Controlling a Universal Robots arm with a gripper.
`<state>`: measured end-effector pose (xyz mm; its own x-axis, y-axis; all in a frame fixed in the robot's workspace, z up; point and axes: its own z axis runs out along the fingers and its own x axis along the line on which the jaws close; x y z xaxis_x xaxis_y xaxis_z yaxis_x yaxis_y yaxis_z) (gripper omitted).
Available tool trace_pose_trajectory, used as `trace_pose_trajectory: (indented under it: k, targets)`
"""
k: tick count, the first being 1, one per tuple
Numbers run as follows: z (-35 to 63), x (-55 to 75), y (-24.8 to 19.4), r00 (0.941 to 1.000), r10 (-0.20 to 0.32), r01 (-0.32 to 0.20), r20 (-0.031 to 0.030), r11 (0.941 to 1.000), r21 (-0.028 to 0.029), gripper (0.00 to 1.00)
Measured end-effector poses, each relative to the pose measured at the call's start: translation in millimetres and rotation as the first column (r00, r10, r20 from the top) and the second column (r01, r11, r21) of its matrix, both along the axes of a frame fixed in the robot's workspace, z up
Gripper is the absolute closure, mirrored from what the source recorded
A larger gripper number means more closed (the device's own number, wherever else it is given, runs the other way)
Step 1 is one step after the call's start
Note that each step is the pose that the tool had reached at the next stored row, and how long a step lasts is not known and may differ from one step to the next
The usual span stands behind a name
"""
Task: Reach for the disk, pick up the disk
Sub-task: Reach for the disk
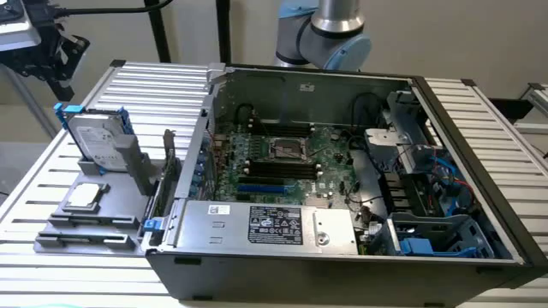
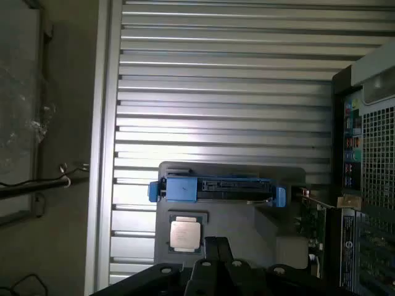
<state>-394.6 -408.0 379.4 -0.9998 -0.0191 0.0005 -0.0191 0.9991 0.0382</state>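
Gripper [image 2: 217, 243]: jaws together, empty, above and clear of the disk [image 1: 97, 137]. Disk stands on edge in a slot of the grey holder [image 1: 120, 208], beside the open computer case [image 1: 342, 276]. Judged rigid, fairly heavy and shock-sensitive; the blue rails [image 2: 182, 189] look like the best hold. Chip [image 1: 86, 194] lies flat in the holder's recess.

**Arm** [image 1: 330, 29]: silver-grey tubular segment ending in a rounded joint housing with pale blue caps. **Wrist assembly** [image 1: 38, 48]: black blocky body carrying a light grey box, with black cables running off it. **Hand** [image 2: 217, 242]: matte black, slim flat fingers [image 2: 211, 250] rising from a broad black base studded with round screw heads.
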Motion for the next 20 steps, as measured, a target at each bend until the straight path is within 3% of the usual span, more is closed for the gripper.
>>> trace_pose_trajectory:
  k: [14, 20]
  targets:
    - [0.1, -1.6, 0.5, 1.0000, 0.000, 0.000, -0.0001, 1.0000, -0.0001, 0.89]
    - [0.1, -14.7, 10.7, 1.0000, 0.000, 0.000, 0.0025, 1.0000, -0.0001, 0.89]
